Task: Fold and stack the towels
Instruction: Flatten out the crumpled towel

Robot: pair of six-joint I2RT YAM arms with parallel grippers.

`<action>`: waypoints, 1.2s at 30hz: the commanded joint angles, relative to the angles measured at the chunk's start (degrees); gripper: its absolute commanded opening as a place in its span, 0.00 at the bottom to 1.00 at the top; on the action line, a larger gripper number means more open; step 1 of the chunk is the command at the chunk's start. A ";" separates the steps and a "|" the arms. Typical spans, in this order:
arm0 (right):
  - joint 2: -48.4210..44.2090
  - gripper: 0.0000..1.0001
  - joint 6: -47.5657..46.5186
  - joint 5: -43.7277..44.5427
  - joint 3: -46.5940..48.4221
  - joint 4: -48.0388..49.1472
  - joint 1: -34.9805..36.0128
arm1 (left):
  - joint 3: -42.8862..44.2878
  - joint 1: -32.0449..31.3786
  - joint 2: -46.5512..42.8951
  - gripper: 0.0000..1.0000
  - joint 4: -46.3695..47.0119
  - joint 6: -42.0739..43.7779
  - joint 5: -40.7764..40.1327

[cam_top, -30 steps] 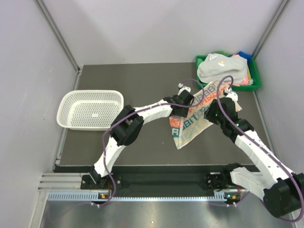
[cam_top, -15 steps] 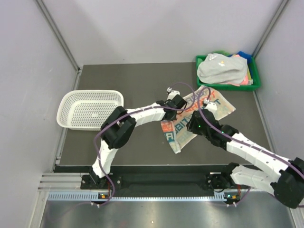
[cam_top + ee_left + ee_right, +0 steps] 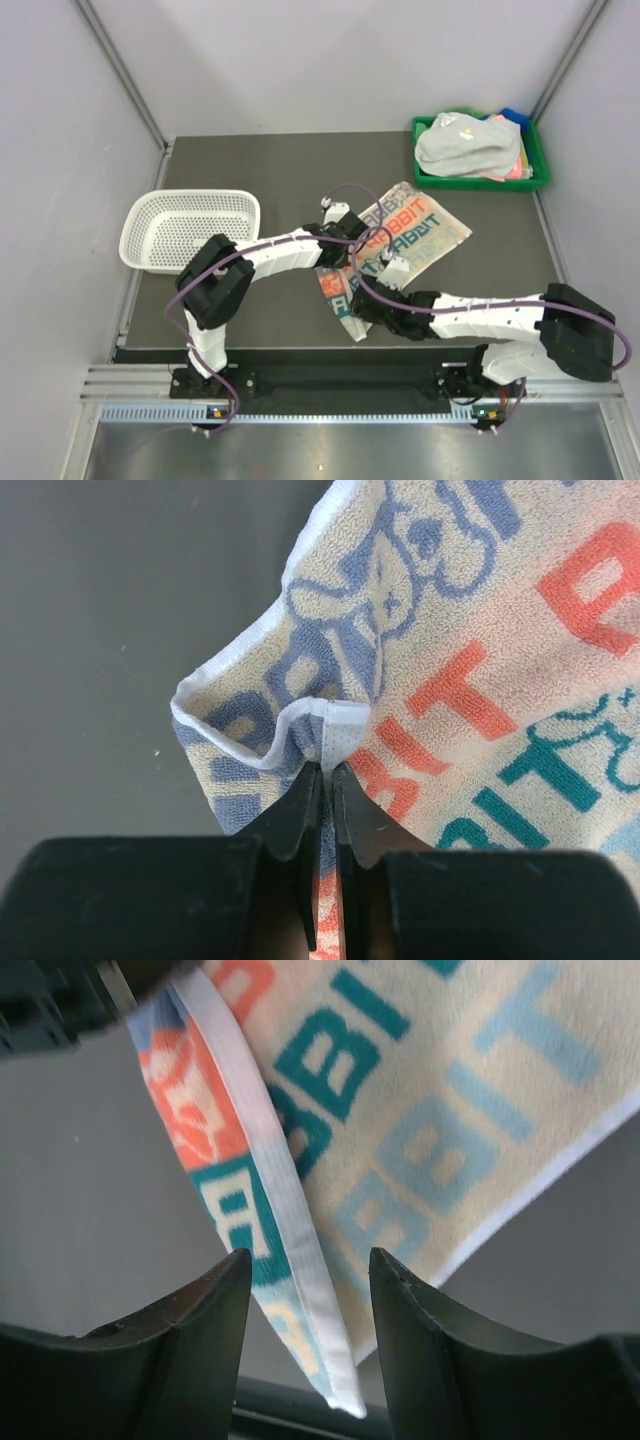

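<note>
Top external view: the lettered towel (image 3: pixel 400 240) has been drawn away from the green tray (image 3: pixel 534 183), towards the middle of the frame. It is now lying mostly spread on the dark table (image 3: pixel 260 170) rather than hanging bunched between the arms. The left gripper (image 3: pixel 342 230) is sitting at the towel's left edge and the right gripper (image 3: pixel 368 300) near its lower corner. This suggests the towel is being laid out for its first fold. The other towels, a grey-white one (image 3: pixel 462 147) on top, are waiting in the tray at upper right. The white basket (image 3: pixel 190 230) is standing at the left. Rows of "ABBIT", likely RABBIT, are showing on the cloth.

Left wrist view: the left gripper (image 3: pixel 327 770) is pinching a puckered fold of the lettered towel's (image 3: pixel 480 660) white hem, fingers together on it. Orange "BIT" and part of a blue outline drawing are showing.

Right wrist view: the right gripper (image 3: pixel 310 1280) is standing with fingers (image 3: pixel 200 1310) apart. The lettered towel's (image 3: pixel 420 1110) white hem is passing between them, seemingly ungripped. "BBIT" is showing in teal and pale blue.
</note>
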 commanded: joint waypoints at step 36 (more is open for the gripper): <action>-2.08 0.00 30.25 21.89 1.83 -17.75 22.59 | -1.98 1.02 -7.87 0.33 1.30 -0.98 1.66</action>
